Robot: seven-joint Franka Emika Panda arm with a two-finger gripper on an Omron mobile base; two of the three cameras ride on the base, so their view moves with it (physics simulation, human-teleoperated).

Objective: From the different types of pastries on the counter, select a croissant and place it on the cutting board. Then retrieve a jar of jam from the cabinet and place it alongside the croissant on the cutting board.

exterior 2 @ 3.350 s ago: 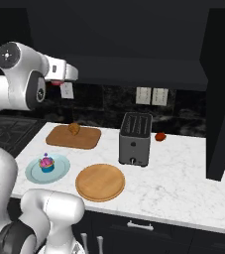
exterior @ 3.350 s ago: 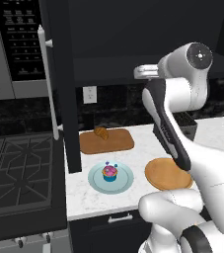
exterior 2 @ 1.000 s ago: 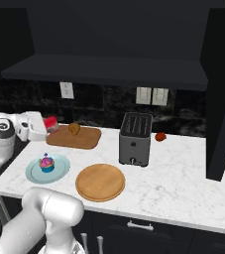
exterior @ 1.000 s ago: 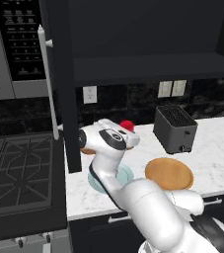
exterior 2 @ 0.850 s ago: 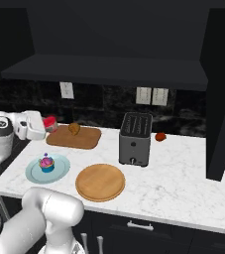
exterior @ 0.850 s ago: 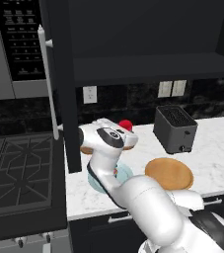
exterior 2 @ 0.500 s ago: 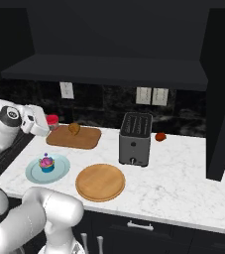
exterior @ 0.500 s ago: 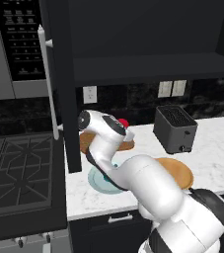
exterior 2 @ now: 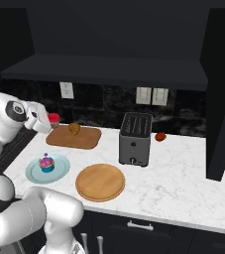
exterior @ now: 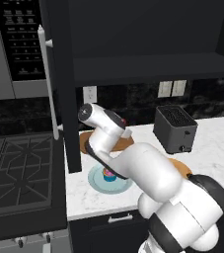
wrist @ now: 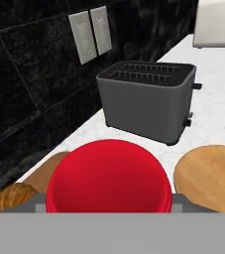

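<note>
A white robot arm bends low over the left end of a white marbled counter [exterior 2: 183, 178] in a dark kitchen. Its hand [exterior 2: 48, 120] hovers at the left edge of a brown wooden cutting board [exterior 2: 84, 140] and pinches a small red jar of jam [exterior 2: 53, 119]. In the hand view the jar [wrist: 109, 178] fills the lower middle of the frame, with a grey finger tip [wrist: 38, 202] pressed against each side. The jar appears to sit above the board's left end, though whether it touches the wood cannot be told.

A golden-brown croissant [exterior 2: 74, 128] lies on the cutting board, just right of the jar. In the hand view the croissant [wrist: 12, 197] shows at the lower left, on the board [wrist: 49, 171].

In front of the board, a pale blue plate [exterior 2: 59, 171] holds a cupcake [exterior 2: 46, 163] with pink frosting and a blue wrapper. To its right lies a round wooden plate [exterior 2: 100, 181]. Behind that stands a dark grey toaster [exterior 2: 135, 139], and a small reddish-brown item [exterior 2: 160, 136] sits near the wall beyond it.

In the left base view, the tall dark cabinet door [exterior: 59, 84] with its long pale handle [exterior: 49, 84] stands open beside the stove [exterior: 19, 173].
</note>
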